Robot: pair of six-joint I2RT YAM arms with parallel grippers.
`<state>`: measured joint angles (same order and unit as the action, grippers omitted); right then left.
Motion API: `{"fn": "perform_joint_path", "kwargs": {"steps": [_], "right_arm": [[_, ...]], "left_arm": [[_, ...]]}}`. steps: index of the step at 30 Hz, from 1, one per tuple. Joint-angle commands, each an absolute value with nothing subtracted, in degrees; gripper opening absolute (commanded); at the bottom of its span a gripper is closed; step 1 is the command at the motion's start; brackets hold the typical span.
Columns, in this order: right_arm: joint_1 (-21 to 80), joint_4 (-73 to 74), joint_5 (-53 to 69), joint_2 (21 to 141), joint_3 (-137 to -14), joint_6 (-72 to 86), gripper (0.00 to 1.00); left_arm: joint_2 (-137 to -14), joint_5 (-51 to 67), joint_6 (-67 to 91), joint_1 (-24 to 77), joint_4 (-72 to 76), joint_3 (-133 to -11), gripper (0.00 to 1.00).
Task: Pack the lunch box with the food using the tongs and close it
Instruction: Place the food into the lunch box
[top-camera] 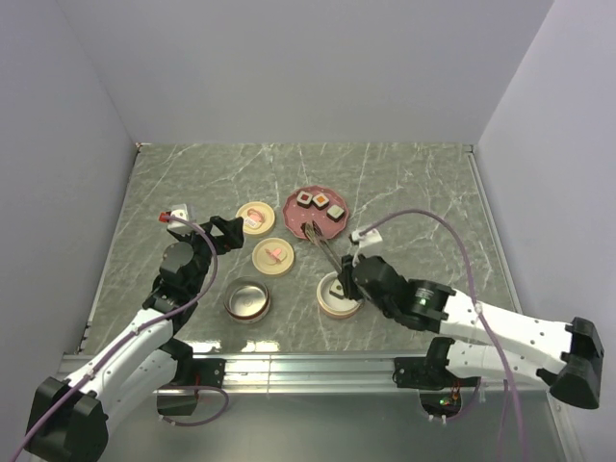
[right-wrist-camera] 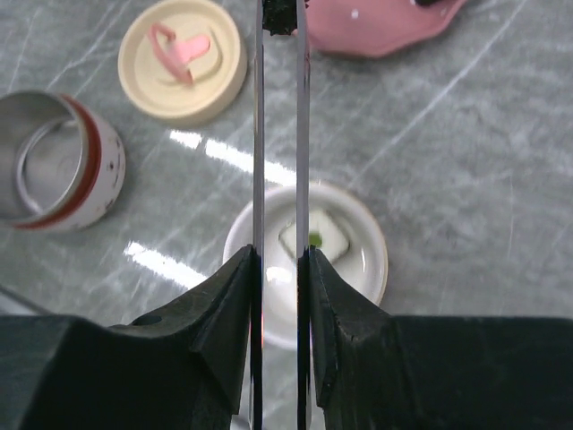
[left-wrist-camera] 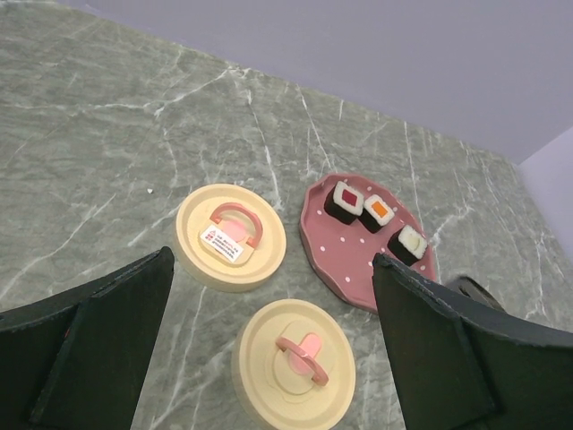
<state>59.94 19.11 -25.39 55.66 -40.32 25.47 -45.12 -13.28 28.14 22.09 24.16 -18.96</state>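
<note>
My right gripper is shut on the tongs, squeezing their two slim arms close together. The tong tips hover empty over the near edge of the pink plate. Three food cubes sit on the plate's far side. A round white lunch box cup lies under the tongs with a green-topped piece inside. My left gripper hovers open and empty over the lids.
Two cream round lids with pink handles lie left of the plate. An open metal tin stands left of the white cup. Walls close the table at the back and sides.
</note>
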Motion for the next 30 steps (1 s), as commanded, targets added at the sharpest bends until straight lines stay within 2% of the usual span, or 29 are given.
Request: {"fn": "perform_joint_path", "kwargs": {"steps": [1,7,12,16,19,24,30], "right_arm": [[65.0,27.7,-36.6,48.5,-40.1,35.1,0.04],[76.1,40.9,-43.8,41.8,-41.2,47.9,0.04],[84.0,54.2,-48.1,43.2,-42.6,59.7,0.03],[92.0,69.5,-50.8,45.4,-44.9,77.3,0.03],[98.3,75.6,-52.0,46.3,-46.0,86.5,0.03],[105.4,81.6,-52.7,50.6,-49.0,95.3,0.03],[109.2,82.7,-51.9,51.6,-50.2,96.3,0.02]], "left_arm": [[-44.0,-12.8,28.3,21.9,26.1,-19.2,0.99],[-43.4,-12.6,28.4,21.8,25.9,-19.0,0.99],[-42.9,-12.3,28.5,21.8,25.7,-18.8,1.00],[-42.8,-12.2,28.7,21.8,25.8,-18.8,0.99],[-43.2,-12.0,28.5,21.9,25.9,-18.8,1.00],[-43.5,-12.0,28.6,21.8,26.0,-18.9,1.00],[-43.6,-12.1,28.6,21.8,26.1,-18.9,1.00]]}}
